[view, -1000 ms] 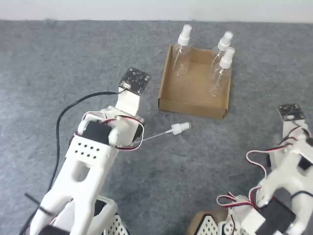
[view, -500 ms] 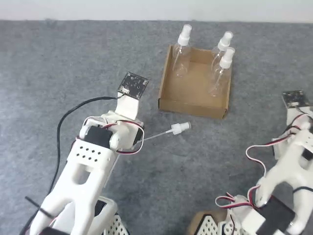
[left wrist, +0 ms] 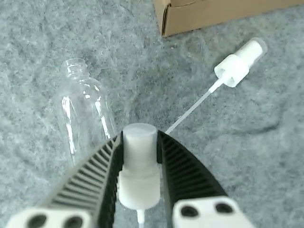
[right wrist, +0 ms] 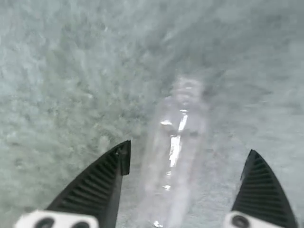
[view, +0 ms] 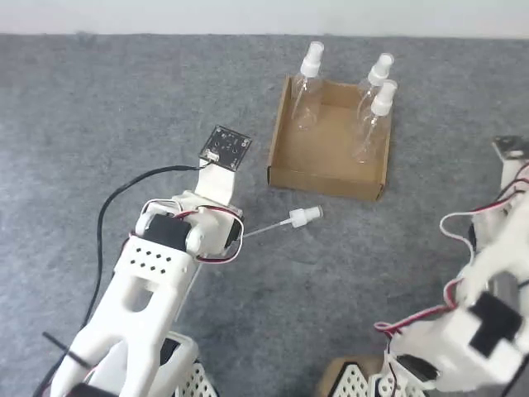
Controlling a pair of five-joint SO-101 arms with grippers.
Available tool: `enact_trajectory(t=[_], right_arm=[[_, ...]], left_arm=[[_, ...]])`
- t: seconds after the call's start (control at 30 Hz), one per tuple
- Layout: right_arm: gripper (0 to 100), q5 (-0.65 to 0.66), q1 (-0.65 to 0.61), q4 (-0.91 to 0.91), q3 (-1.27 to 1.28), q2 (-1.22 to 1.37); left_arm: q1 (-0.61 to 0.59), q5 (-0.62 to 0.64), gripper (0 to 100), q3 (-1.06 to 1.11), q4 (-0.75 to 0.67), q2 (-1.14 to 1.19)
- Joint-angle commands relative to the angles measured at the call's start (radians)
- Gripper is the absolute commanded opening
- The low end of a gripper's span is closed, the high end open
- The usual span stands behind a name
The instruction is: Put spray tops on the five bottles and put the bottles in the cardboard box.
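Change over the last second. The right arm (view: 488,322) has swung out toward the table's right edge, and its wrist board now sits against that edge in the high view. The left arm (view: 165,273) has drawn its wrist back slightly, away from the box (view: 326,180). Nothing on the carpet (view: 124,91) has shifted. The loose top (view: 304,217) lies where it did, just in front of the box with its tube pointing toward the left arm, and three capped bottles (view: 307,95) stand upright in the box as before. The left gripper (left wrist: 140,137) is closed on the held top (left wrist: 139,171), a white spray head clamped between the ribbed jaws. Just beside it an open bottle (left wrist: 85,107) lies on its side, its bare neck toward the box. The right gripper (right wrist: 188,149) is spread wide, jaws either side of a second bottle (right wrist: 180,118) that lies flat below it and is not yet touched. Reading for the task: three of five bottles appear finished. The right arm's swing has apparently brought it over the second bottle for a pick-up, while the left arm waits with a top ready. The likely next step is to grasp and raise a bottle so that the held top can be fitted. The loose top would then serve the last bottle.
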Motion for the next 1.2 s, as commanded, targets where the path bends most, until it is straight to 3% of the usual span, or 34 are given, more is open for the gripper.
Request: enact_trajectory(t=[0.0, 0.57, 1.07, 1.17], right_arm=[[30.7, -0.009, -0.007, 0.033, -0.066, 0.067], [30.3, -0.009, -0.012, -0.136, -0.068, 0.194], [0.6, -0.012, -0.027, -0.157, -0.095, 0.165], [0.6, -0.02, -0.068, -0.101, -0.146, 0.091]], left_arm=[[-0.006, -0.009, 4, -0.005, -0.028, -0.035], [-0.006, -0.009, 4, -0.004, -0.028, -0.032], [-0.006, -0.009, 4, -0.004, -0.031, -0.034], [-0.006, -0.009, 4, -0.004, -0.058, -0.034]])
